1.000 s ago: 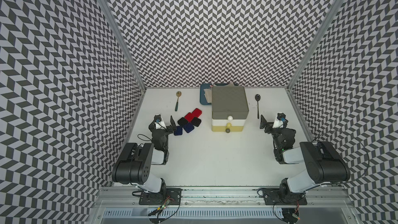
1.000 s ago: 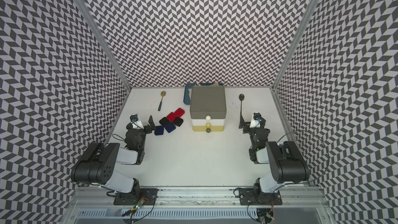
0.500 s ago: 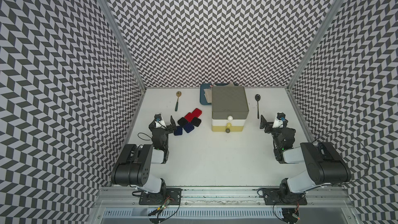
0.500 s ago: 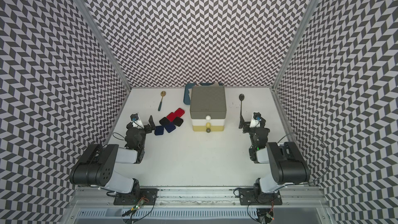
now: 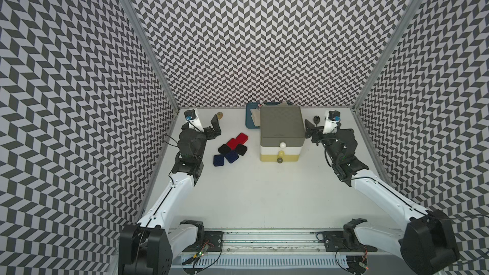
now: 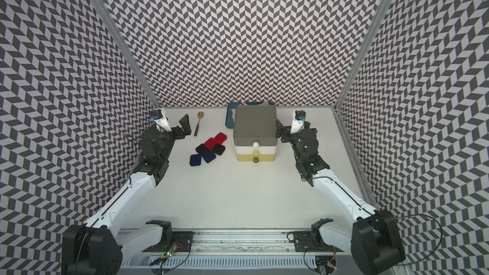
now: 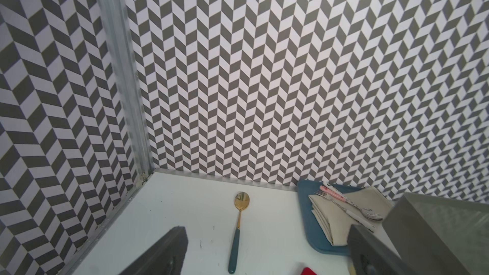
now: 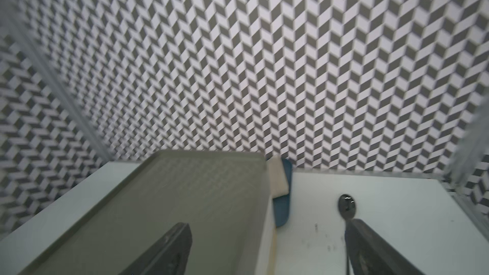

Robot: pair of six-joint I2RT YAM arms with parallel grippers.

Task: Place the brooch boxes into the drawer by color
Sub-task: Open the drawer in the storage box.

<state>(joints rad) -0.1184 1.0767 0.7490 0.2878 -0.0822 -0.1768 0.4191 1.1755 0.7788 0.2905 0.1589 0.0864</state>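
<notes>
Both arms have risen from a folded pose near the front edge and now reach toward the rear of the tabletop (image 5: pixel 264 194); the objects on it lie as before. The left tool (image 5: pixel 214 129) points level toward the rear with its jaws wide and empty, high over the table in front of the gold spoon (image 6: pixel 198 125). The right tool (image 5: pixel 310 132), also wide and empty, points level toward the rear, high up just right of the drawer (image 5: pixel 281 124).

The drawer stands at the middle of the rear edge, just in front of the blue tray (image 5: pixel 248 120), with all three tiers shut. The six brooch boxes (image 5: pixel 231 148) lie clustered between it and the left edge, several of them touching.

Likely hazards:
- A descending right finger may strike the chest and shove it into the tray.
- The top knob (image 5: pixel 283 144) is small and round and may slip from a pinch.
- An unbraced chest may slide when a tier is pulled.
- Lifting one box may drag its neighbours.
- Black and dark blue boxes may be confused.
</notes>
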